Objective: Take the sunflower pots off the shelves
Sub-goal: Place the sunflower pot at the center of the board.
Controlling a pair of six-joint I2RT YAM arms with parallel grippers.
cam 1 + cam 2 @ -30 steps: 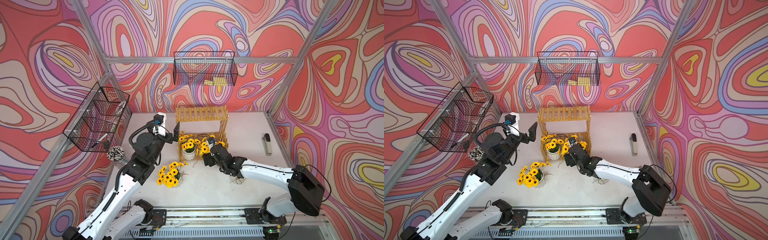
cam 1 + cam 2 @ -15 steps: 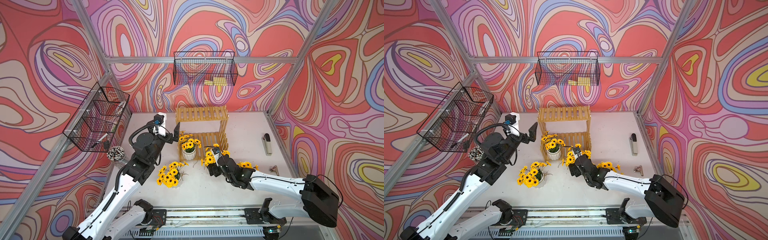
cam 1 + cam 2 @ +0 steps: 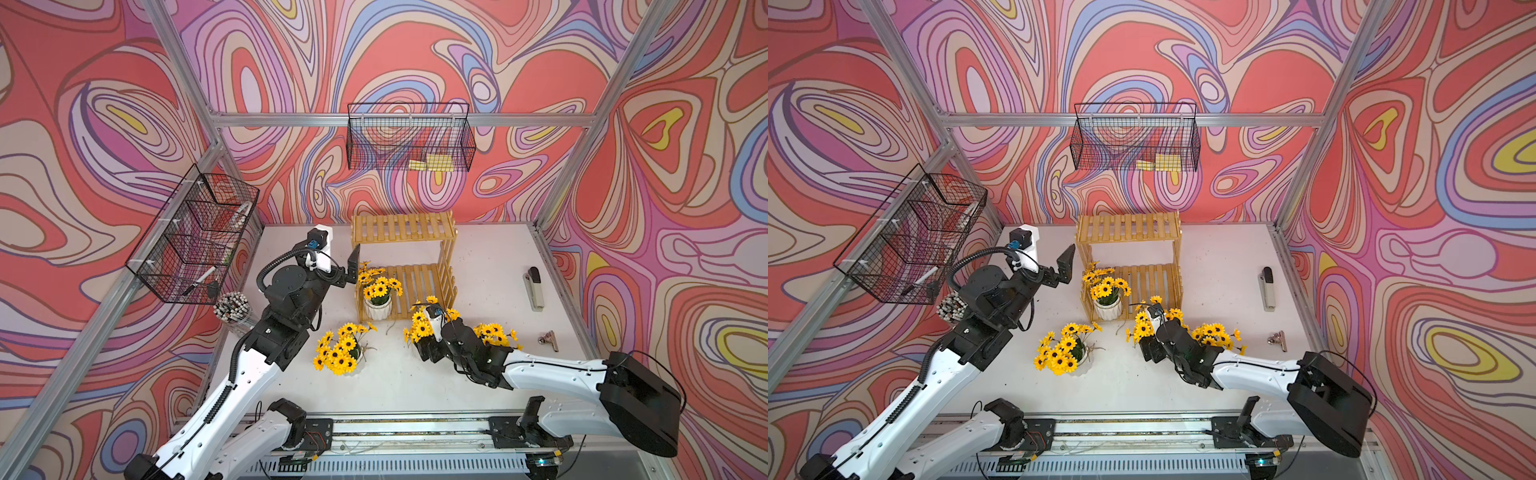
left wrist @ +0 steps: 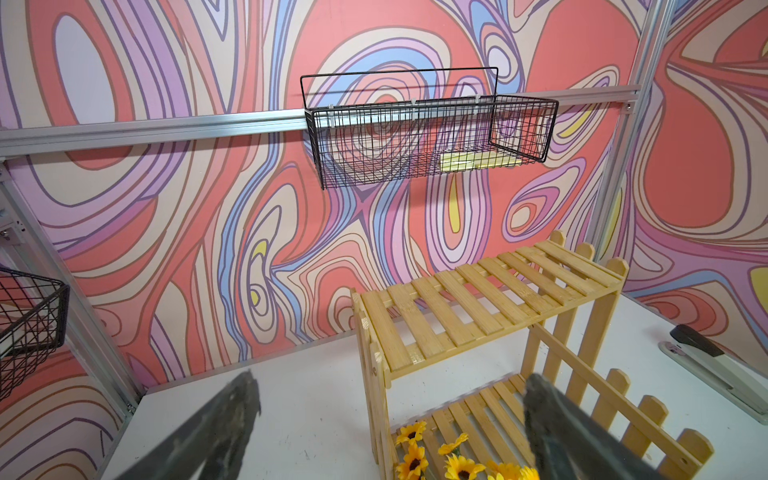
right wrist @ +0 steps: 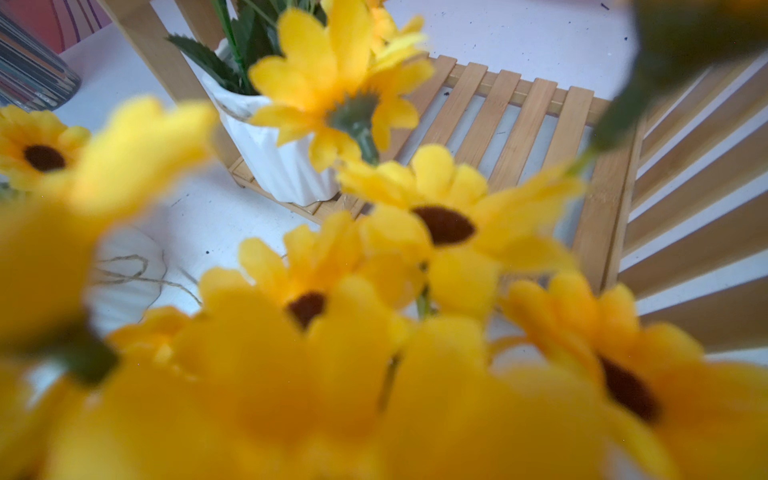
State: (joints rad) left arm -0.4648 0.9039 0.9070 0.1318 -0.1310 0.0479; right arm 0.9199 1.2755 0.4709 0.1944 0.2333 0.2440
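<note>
Checked my feed: a stapler (image 3: pixel 535 289) lay on the white table (image 3: pixel 490 257) near the right wall, a binder clip (image 3: pixel 548 336) sat nearby, a pencil cup (image 3: pixel 232 305) stood under the side wire basket (image 3: pixel 195 241), and yellow sticky notes (image 3: pixel 430 162) were in the back wire basket (image 3: pixel 409 137).

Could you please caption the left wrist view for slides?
Open left gripper facing the shelves, sunflowers on lower tier.

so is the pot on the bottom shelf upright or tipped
Upright: the pot stands on its base on the lower tier of the shelves, mouth facing up.

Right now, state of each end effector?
Left end effector: open, empty.
Right end effector: closed on a sunflower pot; pot body hidden under the blooms.
</note>
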